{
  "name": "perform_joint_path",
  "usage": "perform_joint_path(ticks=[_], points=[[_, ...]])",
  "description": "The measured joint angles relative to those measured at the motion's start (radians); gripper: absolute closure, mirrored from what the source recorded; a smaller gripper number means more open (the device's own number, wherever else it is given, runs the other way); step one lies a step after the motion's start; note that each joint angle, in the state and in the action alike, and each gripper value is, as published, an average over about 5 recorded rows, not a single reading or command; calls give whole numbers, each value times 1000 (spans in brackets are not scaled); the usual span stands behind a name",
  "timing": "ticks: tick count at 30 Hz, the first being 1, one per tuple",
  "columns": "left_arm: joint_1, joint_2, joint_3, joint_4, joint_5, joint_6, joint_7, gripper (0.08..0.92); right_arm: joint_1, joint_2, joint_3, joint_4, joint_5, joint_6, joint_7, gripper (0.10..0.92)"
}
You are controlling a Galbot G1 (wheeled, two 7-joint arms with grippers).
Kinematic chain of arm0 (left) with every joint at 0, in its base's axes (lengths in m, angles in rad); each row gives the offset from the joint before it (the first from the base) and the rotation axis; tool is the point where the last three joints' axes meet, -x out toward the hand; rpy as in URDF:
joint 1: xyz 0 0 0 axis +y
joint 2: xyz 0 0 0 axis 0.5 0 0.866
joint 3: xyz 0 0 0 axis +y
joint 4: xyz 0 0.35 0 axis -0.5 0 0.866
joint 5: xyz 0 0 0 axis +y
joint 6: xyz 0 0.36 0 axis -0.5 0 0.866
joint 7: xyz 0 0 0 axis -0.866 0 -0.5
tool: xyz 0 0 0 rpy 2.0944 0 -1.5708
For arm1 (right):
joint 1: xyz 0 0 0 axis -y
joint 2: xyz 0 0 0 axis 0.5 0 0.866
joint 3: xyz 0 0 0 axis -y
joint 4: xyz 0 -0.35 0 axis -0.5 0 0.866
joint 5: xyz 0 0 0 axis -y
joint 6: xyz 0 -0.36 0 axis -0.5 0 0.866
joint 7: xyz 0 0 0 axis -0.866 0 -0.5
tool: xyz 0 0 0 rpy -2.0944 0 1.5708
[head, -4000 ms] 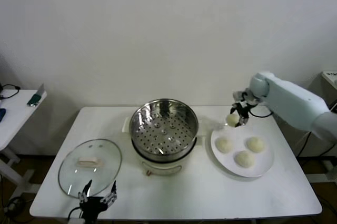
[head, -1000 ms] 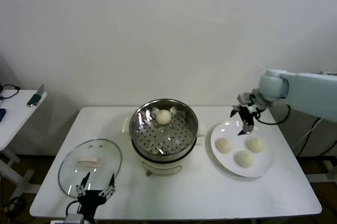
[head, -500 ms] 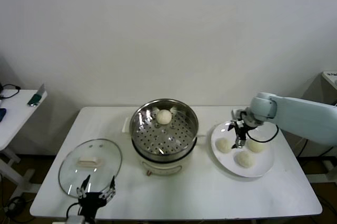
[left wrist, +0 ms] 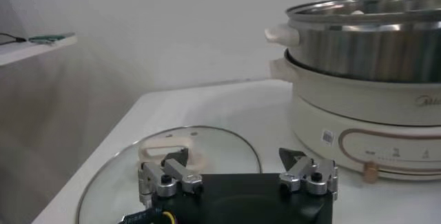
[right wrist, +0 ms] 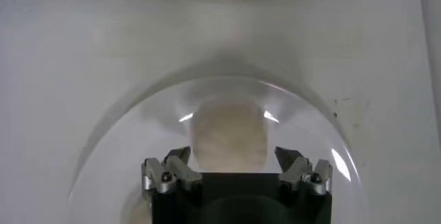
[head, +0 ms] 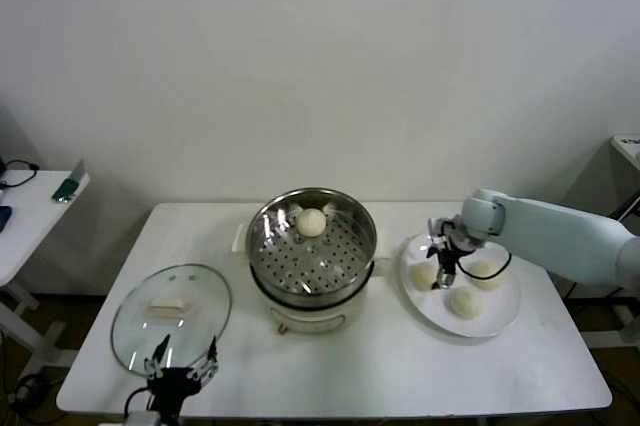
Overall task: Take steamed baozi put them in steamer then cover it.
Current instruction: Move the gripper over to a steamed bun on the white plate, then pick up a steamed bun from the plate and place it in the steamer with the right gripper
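The steamer (head: 311,246) stands mid-table with one baozi (head: 312,222) on the far side of its perforated tray. Three baozi lie on the white plate (head: 500,324): the left one (head: 424,274), a far one (head: 487,274) and a near one (head: 464,302). My right gripper (head: 440,271) is low over the left baozi, open. In the right wrist view that baozi (right wrist: 229,136) sits between the spread fingers (right wrist: 176,162) of the gripper (right wrist: 234,160). My left gripper (head: 181,366) is parked, open, at the table's front left.
The glass lid (head: 170,304) lies flat left of the steamer, just beyond my left gripper; it also shows in the left wrist view (left wrist: 200,160) with the steamer (left wrist: 372,39) behind. A side table (head: 30,206) stands at the far left.
My right gripper has come down and toward the steamer from the plate's far edge onto the left baozi. Four seconds ago it carried the baozi that now lies in the steamer.
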Motion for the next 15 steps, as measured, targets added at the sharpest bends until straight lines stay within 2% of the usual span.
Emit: perform_joint_path(ticks=[3,6,15], points=[[0,0,0,-1,0,0,-1,177,-4,6,6,-11,3,1,-8,401],[-1,0,1,-1,0,0,-1,177,-5,11,9,-19,7,5,-17,451],[2,0,-1,-3,2,-2,-3,177,71,-1,-22,-3,39,38,-65,463]])
